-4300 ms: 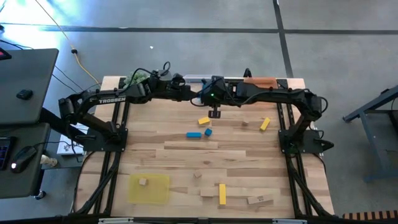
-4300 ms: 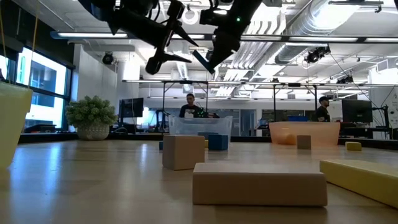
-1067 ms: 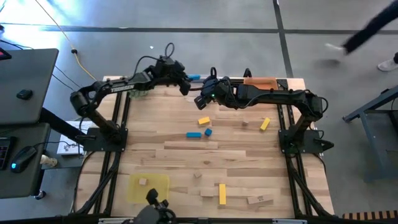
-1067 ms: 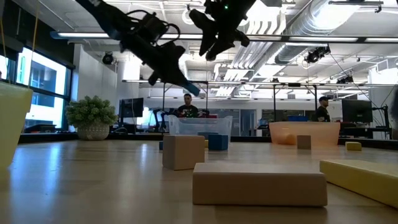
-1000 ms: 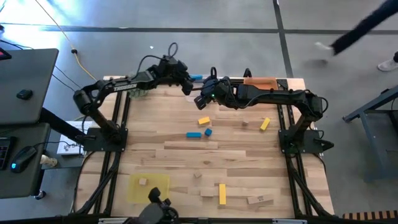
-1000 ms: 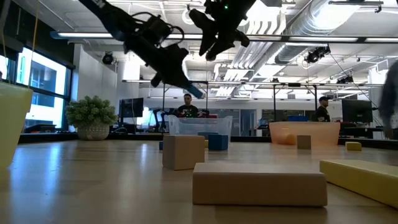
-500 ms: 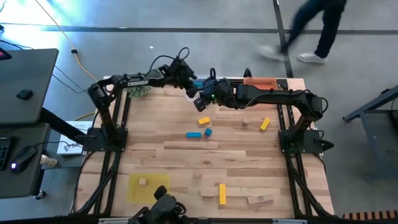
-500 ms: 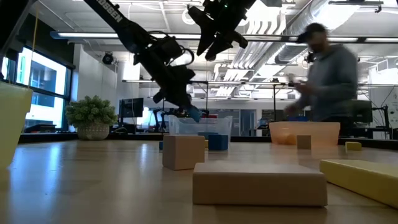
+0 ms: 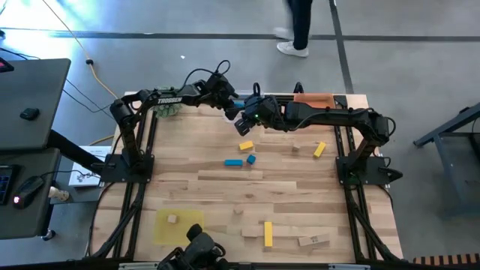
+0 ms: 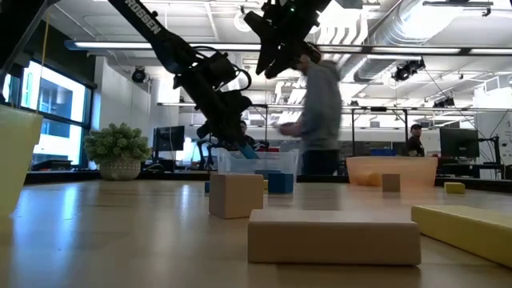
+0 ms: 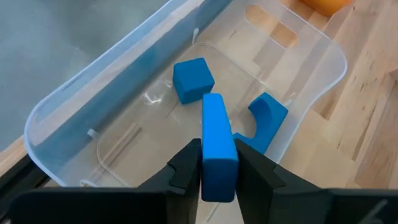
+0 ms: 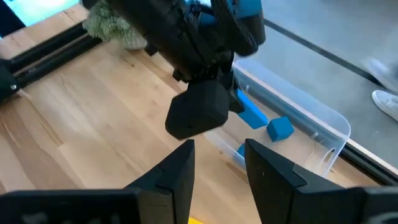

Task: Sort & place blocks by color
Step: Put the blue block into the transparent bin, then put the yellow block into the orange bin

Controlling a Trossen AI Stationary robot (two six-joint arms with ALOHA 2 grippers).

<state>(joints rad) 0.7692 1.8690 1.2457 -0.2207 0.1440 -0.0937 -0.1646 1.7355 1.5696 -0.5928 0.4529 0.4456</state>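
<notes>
Reaching farther across the back of the table than a second ago, the left gripper (image 11: 217, 163) now hangs over the clear tray (image 11: 112, 93) at the table's far edge, a blue bar (image 11: 217, 146) pinched between its two dark fingers (image 11: 186, 168) and not yet dropped. Two more blue blocks already lie inside that tray: a blue cube (image 11: 193, 79) and an arched blue block (image 11: 264, 118). A person (image 10: 316, 112) has walked leftward behind the table over the same second and shows blurred in the low view.

From above, the left gripper (image 9: 231, 101) sits at the tray's end, close beside the right gripper (image 9: 244, 122), which hovers just in front of it with its jaws spread and nothing between them (image 12: 217, 158).

On the wooden table (image 9: 187, 150) the remaining blocks lie scattered: a yellow block (image 9: 246, 145) near the right gripper, a blue bar on the table (image 9: 233, 161) touching or just beside a small blue cube (image 9: 251, 159), a tilted yellow bar (image 9: 319, 149) and a small plain cube (image 9: 295, 149) toward the right. Near the front edge are a long yellow bar (image 9: 268, 233) and several plain wood blocks (image 9: 309, 241). One plain block (image 9: 172, 219) rests in the yellow tray (image 9: 191, 232) at front left. An orange tray (image 9: 315, 98) stands at the back right.
</notes>
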